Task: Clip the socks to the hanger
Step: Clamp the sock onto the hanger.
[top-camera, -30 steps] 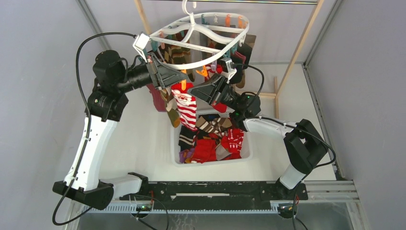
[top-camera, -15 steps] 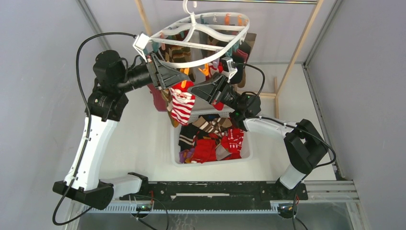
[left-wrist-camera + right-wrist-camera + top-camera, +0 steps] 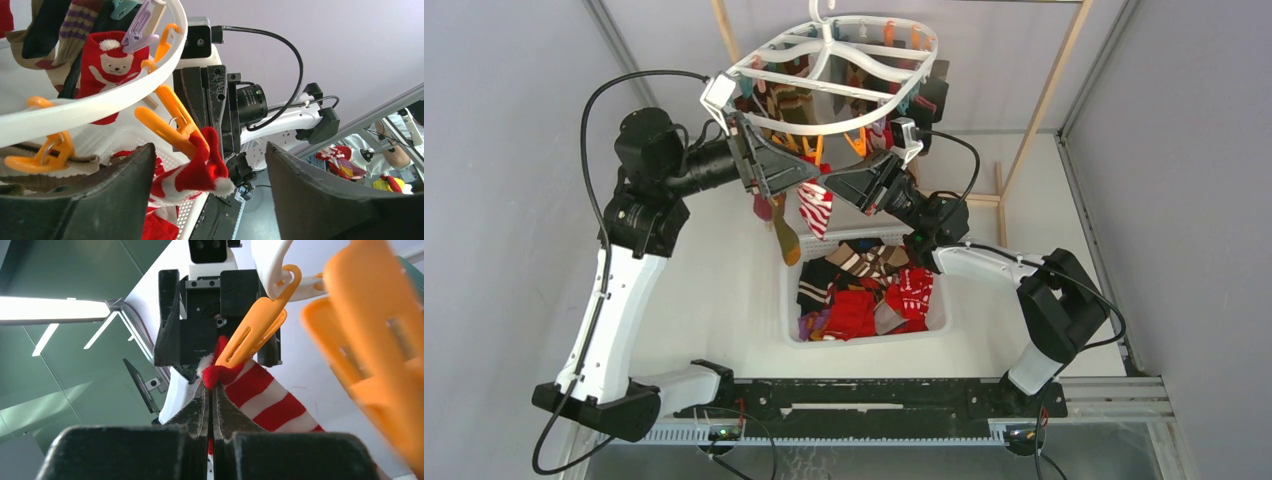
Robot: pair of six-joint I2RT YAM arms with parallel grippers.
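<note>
The white hanger [image 3: 824,88] hangs tilted at the top centre, and its rim [image 3: 100,102] crosses the left wrist view. A red and white striped sock [image 3: 816,208] dangles under the near rim. An orange clip [image 3: 170,117] bites its red cuff [image 3: 197,172]. My left gripper [image 3: 779,175] is open, its fingers spread wide on either side of the clip and sock [image 3: 210,150], touching neither. From the right, my right gripper [image 3: 864,185] is shut on the sock's cuff [image 3: 210,387] just below the orange clip [image 3: 252,332].
Several other socks [image 3: 789,100] hang clipped round the hanger. A white slotted basket [image 3: 864,337] with several more socks sits on the table under the grippers. A bare wooden frame [image 3: 1044,100] stands at the back. Spare orange clips [image 3: 45,155] hang from the rim.
My left gripper has opened and let go of the orange clip, which now pinches the sock. The hanger has swung up and back, and the sock hangs higher and more bunched.
</note>
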